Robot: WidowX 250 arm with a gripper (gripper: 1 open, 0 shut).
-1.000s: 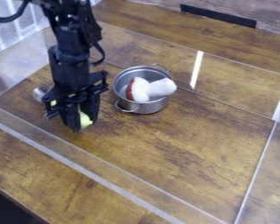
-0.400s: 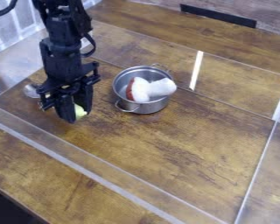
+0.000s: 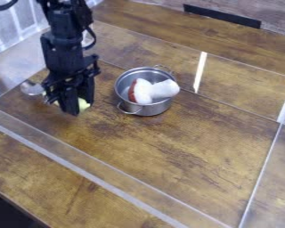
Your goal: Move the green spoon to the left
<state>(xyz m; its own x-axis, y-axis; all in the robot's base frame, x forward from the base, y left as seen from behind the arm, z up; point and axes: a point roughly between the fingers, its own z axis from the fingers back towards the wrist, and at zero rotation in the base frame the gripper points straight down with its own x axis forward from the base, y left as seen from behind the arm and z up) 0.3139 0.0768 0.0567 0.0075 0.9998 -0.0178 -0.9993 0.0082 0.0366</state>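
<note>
Green shows between the fingers of our tool (image 3: 76, 102), which points straight down and is clamped on the green spoon (image 3: 83, 106) at the left of the wooden tabletop (image 3: 181, 151). Just right of it we see a metal bowl (image 3: 142, 91) holding red and white items, apart from the spoon.

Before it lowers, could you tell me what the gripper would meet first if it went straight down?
Probably the wooden table right beneath it; the gripper, shut on the green spoon, seems to have nothing else below.
</note>
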